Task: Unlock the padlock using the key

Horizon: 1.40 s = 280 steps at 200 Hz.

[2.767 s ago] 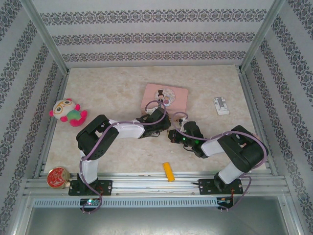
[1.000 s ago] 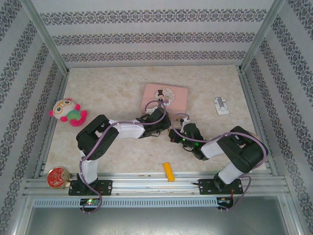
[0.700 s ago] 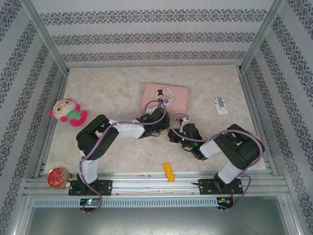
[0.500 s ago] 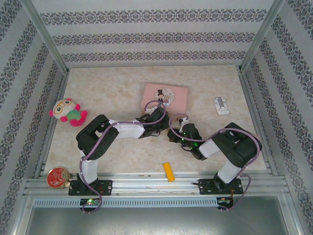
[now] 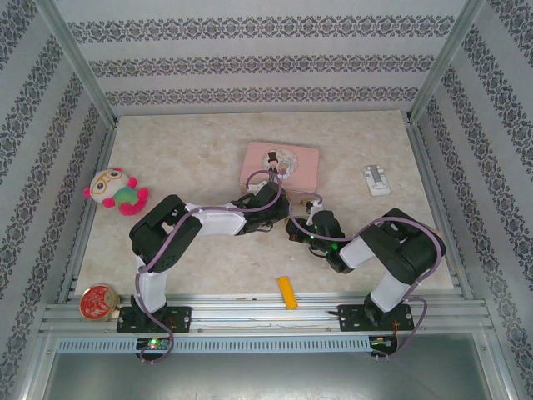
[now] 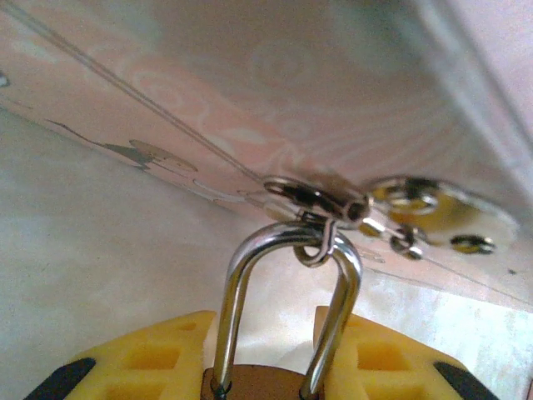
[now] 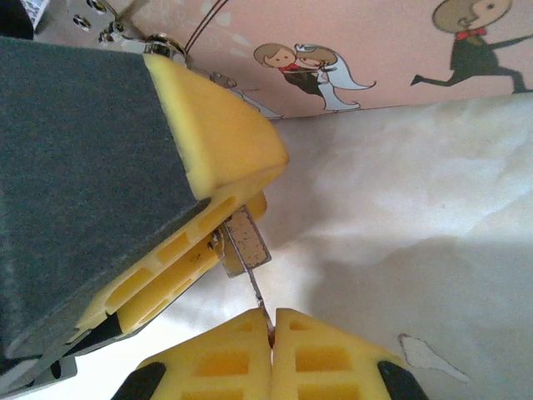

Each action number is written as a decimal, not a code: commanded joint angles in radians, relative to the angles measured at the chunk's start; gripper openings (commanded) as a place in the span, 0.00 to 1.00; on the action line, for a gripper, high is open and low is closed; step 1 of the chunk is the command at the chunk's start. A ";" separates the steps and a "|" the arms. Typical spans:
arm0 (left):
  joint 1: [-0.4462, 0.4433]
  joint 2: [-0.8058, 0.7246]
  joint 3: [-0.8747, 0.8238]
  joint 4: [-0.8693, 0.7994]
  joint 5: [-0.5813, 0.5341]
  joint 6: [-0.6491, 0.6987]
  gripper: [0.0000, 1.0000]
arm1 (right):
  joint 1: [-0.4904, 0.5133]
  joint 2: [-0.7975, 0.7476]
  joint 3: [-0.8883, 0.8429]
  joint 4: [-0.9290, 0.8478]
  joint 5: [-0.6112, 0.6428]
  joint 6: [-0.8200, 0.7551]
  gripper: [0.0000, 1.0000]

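The small brass padlock (image 6: 263,385) sits between the yellow fingers of my left gripper (image 6: 266,350), which is shut on its body. Its steel shackle (image 6: 235,287) points away from the wrist. The pink tin's metal clasp is hooked on the shackle. In the right wrist view the padlock's underside (image 7: 248,240) faces my right gripper (image 7: 272,321). That gripper is shut on the thin key (image 7: 259,294), whose blade reaches up to the lock's underside. From above, both grippers meet at mid-table, left gripper (image 5: 279,218) and right gripper (image 5: 295,227), just in front of the pink tin.
The pink picture tin (image 5: 281,164) lies right behind the grippers. A plush toy (image 5: 115,191) is at the left, a white object (image 5: 376,180) at the right. A yellow bar (image 5: 286,292) and a round red tin (image 5: 97,302) lie near the front edge.
The right arm's elbow has swung a little to the left while its gripper stays at the padlock. The left arm has not moved.
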 commanded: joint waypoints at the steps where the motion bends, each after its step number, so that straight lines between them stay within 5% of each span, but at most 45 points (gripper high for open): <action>1: 0.006 -0.021 -0.020 0.056 0.075 -0.092 0.00 | -0.017 -0.035 -0.010 0.089 -0.008 0.015 0.00; 280: 0.011 -0.032 -0.023 0.079 0.086 -0.086 0.00 | -0.119 0.069 -0.005 0.200 -0.282 -0.003 0.00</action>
